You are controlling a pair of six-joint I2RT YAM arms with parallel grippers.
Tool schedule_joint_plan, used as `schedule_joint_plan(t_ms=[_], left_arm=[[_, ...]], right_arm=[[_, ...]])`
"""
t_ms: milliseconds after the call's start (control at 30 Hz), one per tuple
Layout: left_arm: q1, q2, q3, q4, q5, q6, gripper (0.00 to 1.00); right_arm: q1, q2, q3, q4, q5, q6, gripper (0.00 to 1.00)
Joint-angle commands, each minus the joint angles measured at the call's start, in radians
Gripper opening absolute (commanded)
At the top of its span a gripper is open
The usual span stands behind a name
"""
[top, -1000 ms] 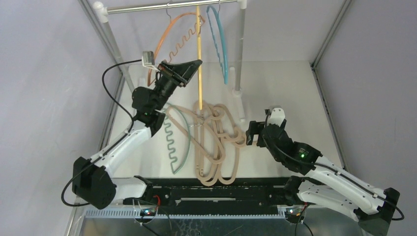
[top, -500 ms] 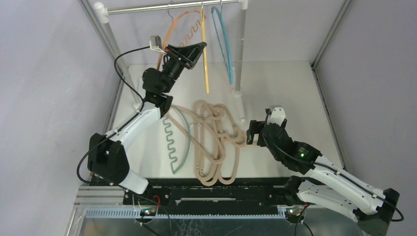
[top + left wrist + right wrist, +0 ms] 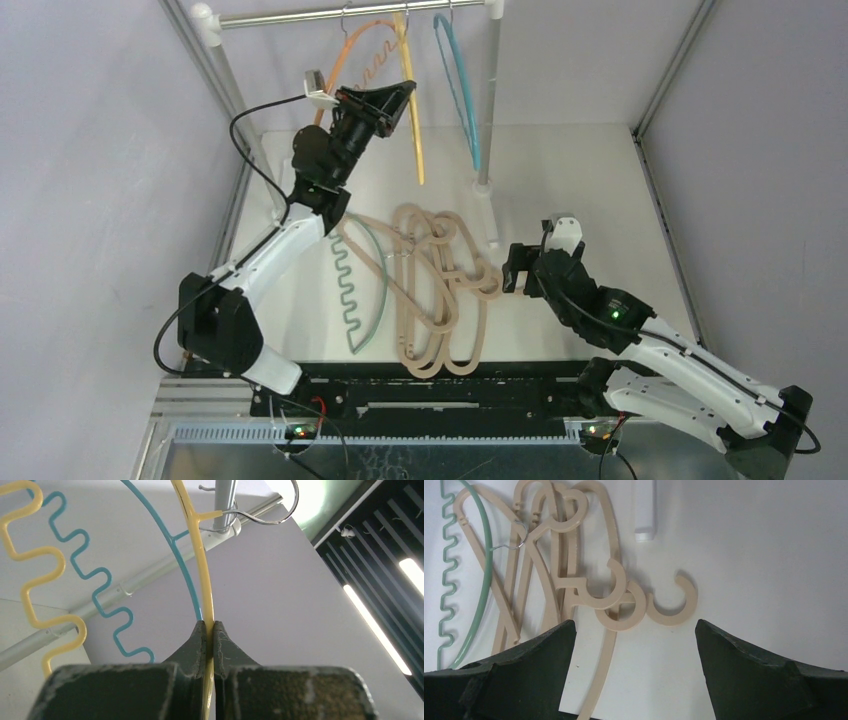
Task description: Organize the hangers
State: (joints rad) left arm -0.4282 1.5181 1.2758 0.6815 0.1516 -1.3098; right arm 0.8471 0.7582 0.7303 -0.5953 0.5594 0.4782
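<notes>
While the left fingers (image 3: 204,639) pinched the yellow hanger (image 3: 199,555), its hook sat up at the far rail (image 3: 300,15).
An orange hanger (image 3: 345,60) and a blue hanger (image 3: 462,90) hung on either side of it; the beige hangers (image 3: 440,290) and a green hanger (image 3: 365,290) lay piled on the surface (image 3: 580,170), just left of the spread right fingers (image 3: 512,268).

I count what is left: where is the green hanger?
In the top view, the green hanger lies on the table, left of the beige hangers.
</notes>
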Motion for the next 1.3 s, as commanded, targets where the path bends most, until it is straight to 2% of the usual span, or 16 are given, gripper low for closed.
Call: schedule_joint_plan(t_ms=[0,233,267,300,333,567,633,833,967,1067,1267], left_arm=[[0.014,-0.043,0.070,-0.068,-0.053,0.000,0.00],[0.019,-0.043,0.086,-0.168,-0.085,-0.008,0.04],[0.021,-0.048,0.083,-0.179,-0.091,-0.003,0.08],[0.021,-0.051,0.077,-0.189,-0.102,0.001,0.19],[0.022,-0.055,0.071,-0.198,-0.107,0.005,0.26],[0.023,-0.077,0.089,-0.249,-0.118,0.098,0.52],[0.023,-0.094,0.096,-0.257,-0.120,0.135,0.56],[0.025,-0.142,0.086,-0.259,-0.131,0.187,0.56],[0.025,-0.151,0.077,-0.254,-0.112,0.195,0.50],[0.016,-0.166,0.059,-0.258,-0.085,0.221,0.54],[0.000,-0.260,-0.059,-0.261,0.005,0.319,0.55]], right_arm=[[-0.010,-0.005,0.027,0.041,-0.016,-0.005,0.98],[-0.017,-0.008,0.027,0.040,-0.026,-0.012,0.98],[-0.017,-0.009,0.027,0.040,-0.027,-0.012,0.98],[-0.017,-0.011,0.027,0.039,-0.026,-0.013,0.98],[-0.019,-0.011,0.027,0.039,-0.027,-0.012,0.98],[-0.023,-0.011,0.027,0.035,-0.029,-0.011,0.98],[-0.023,-0.010,0.026,0.034,-0.030,-0.012,0.98],[-0.026,-0.007,0.020,0.042,-0.034,-0.005,0.99],[-0.025,-0.009,0.018,0.043,-0.043,-0.005,0.98],[-0.026,-0.020,0.018,0.035,-0.044,0.004,0.98],[-0.025,-0.012,0.017,0.030,-0.042,0.015,0.98]])
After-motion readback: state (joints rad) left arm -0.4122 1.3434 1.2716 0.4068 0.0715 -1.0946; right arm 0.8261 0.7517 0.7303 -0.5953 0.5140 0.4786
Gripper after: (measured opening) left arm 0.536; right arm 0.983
